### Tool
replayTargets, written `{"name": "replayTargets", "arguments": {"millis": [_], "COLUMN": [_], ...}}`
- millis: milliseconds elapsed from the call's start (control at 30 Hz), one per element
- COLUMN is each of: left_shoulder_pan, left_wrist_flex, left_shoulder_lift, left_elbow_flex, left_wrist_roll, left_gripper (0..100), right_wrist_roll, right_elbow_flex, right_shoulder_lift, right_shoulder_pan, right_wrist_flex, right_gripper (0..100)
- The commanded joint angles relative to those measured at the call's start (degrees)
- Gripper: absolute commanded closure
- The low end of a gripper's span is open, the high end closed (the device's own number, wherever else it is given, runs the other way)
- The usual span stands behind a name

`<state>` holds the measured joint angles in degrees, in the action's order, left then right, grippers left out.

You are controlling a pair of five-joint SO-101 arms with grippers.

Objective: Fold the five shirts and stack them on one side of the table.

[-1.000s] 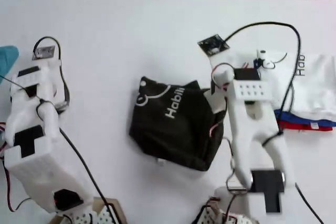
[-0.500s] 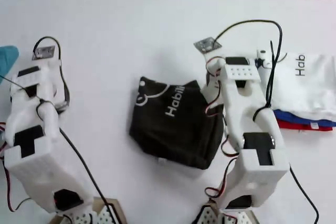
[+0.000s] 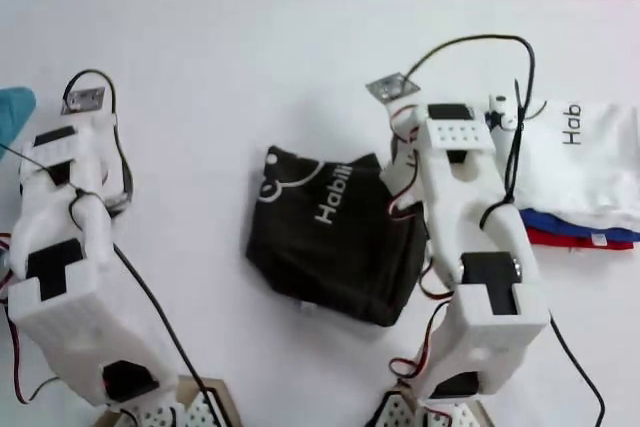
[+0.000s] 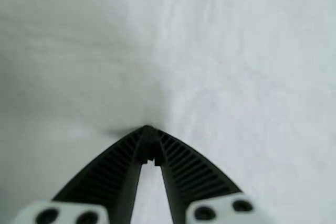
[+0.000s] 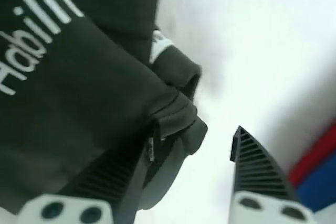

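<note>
The black shirt [image 3: 335, 237] lies roughly folded near the middle of the bench [image 3: 250, 47], toward its near edge. Expect it to be light, limp and quick to fall open when lifted, so you would do best to pinch the layered hem on its right side, catching all layers together. Your right gripper [image 5: 195, 132] stands wide open there, one finger against that hem and the other over bare bench. Your left gripper [image 4: 148, 141] is closed on nothing, tip down near the left edge. At the right edge sits the stack: white shirt [image 3: 590, 162] over blue shirt [image 3: 560, 222] and red shirt [image 3: 570, 239]. Mind the black cable [image 3: 516, 152] looping beside that stack; it could snag.
</note>
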<state>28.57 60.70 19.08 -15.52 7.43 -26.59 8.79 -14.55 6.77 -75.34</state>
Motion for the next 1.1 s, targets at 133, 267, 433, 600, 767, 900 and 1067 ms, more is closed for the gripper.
{"name": "replayTargets", "arguments": {"millis": [133,267,433,600,767,900,1067], "left_shoulder_pan": [-3.0,-3.0,-3.0,-3.0,-3.0,-3.0,-3.0], "left_wrist_flex": [-2.2,-2.2,-2.2,-2.2,-2.2,-2.2,-2.2], "left_shoulder_lift": [-0.6,-0.6,-0.6,-0.6,-0.6,-0.6,-0.6], "left_elbow_flex": [0.2,0.2,0.2,0.2,0.2,0.2,0.2], "left_wrist_roll": [-0.4,-0.4,-0.4,-0.4,-0.4,-0.4,-0.4], "left_gripper": [97,97,97,97,97,97,97], "right_wrist_roll": [0.3,0.3,-0.1,-0.2,0.1,-0.2,-0.2], "right_elbow_flex": [-4.0,-3.8,-3.8,-3.8,-4.0,-5.8,-13.9], "right_shoulder_lift": [-0.5,-0.5,-0.6,-3.1,-7.9,-6.1,-2.2], "right_shoulder_pan": [4.3,4.0,4.3,4.3,3.5,2.5,1.7], "right_wrist_flex": [-1.5,-1.4,-1.5,-1.4,0.3,1.6,-4.8], "right_gripper": [77.2,77.2,77.3,90.6,97.7,97.8,97.8]}}
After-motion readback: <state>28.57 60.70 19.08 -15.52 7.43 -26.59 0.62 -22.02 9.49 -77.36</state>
